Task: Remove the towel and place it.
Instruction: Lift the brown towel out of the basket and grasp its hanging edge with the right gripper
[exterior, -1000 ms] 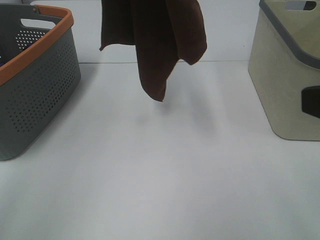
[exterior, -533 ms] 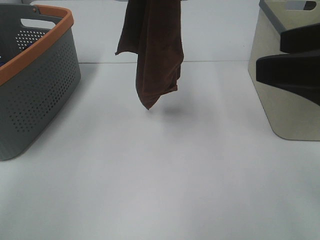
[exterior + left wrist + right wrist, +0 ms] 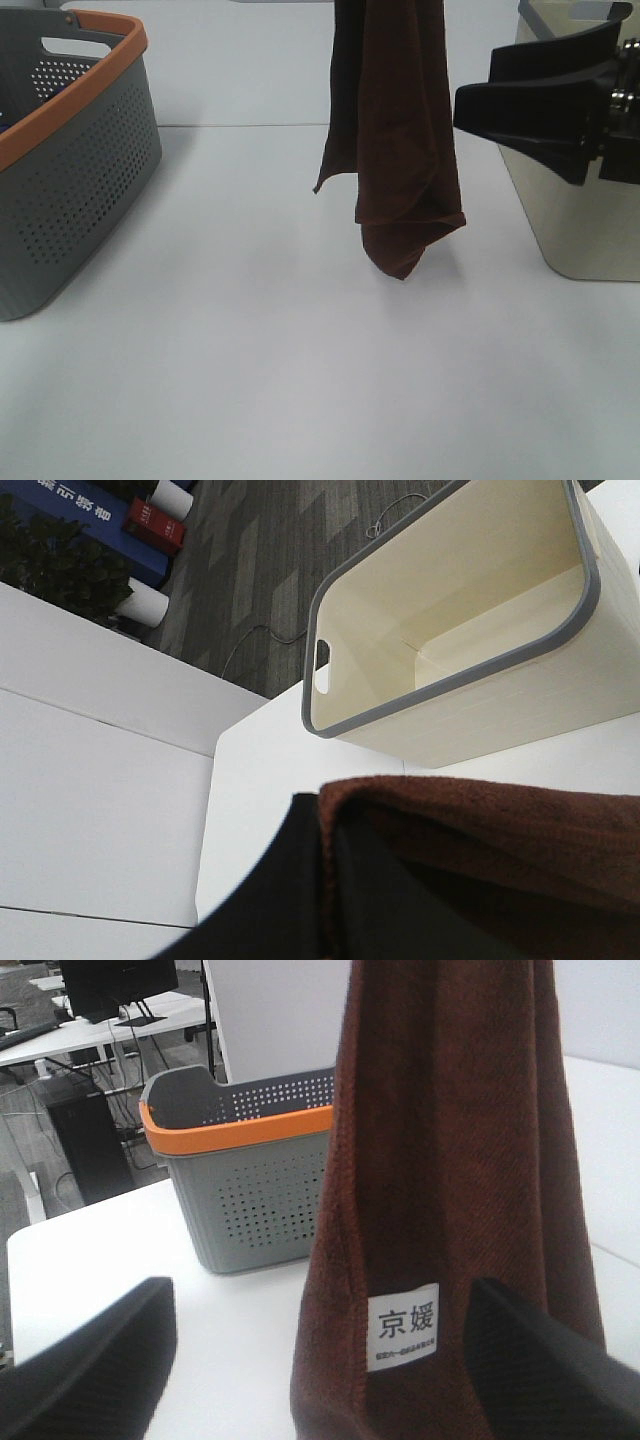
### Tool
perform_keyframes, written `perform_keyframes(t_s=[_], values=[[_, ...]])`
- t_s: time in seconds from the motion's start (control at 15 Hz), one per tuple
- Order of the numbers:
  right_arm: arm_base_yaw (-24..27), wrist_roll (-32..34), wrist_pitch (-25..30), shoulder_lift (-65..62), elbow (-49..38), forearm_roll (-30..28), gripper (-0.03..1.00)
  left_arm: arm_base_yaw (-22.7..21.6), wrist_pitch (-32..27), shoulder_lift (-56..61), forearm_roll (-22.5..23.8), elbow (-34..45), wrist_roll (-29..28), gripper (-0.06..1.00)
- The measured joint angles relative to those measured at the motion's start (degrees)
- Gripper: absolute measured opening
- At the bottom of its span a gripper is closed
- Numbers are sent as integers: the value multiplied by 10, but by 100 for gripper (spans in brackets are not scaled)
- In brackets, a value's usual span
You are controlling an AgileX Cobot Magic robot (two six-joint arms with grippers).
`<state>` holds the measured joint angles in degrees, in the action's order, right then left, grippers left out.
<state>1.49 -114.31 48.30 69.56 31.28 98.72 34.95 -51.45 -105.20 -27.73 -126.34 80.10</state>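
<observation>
Clamped in my left claw [image 3: 325, 872], the dark brown cloth towel [image 3: 400, 170] has swung right along the far edge of the tabletop [image 3: 300, 350] toward my wide-open, empty right claw [image 3: 476, 88], so placement nears.

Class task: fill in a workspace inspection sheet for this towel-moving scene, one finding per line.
Surface: plain white table.
Job's things: dark brown towel hanging above the table, white label showing.
Clutter: grey basket with orange rim; cream bin with grey rim.
Hands: left hand shut on the towel; right hand open, towel hanging before it.
Cables: thin cable on the floor beyond the bin.
Surroundings: desk with monitor behind the basket.
</observation>
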Motion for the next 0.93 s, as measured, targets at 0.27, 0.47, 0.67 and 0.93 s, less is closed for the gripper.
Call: perform_keyframes(t_s=[0.27, 0.47, 0.67, 0.93], values=[[0, -66, 90, 121, 0, 2, 78, 0, -1, 0, -6, 0, 3, 0], [0, -112, 112, 187, 1, 3, 78, 0, -1, 0, -9, 0, 5, 0], [0, -131, 102, 207, 32, 3, 78, 0, -2, 0, -9, 0, 5, 0], [0, -125, 66, 210, 71, 4, 78, 0, -19, 0, -9, 0, 14, 0]])
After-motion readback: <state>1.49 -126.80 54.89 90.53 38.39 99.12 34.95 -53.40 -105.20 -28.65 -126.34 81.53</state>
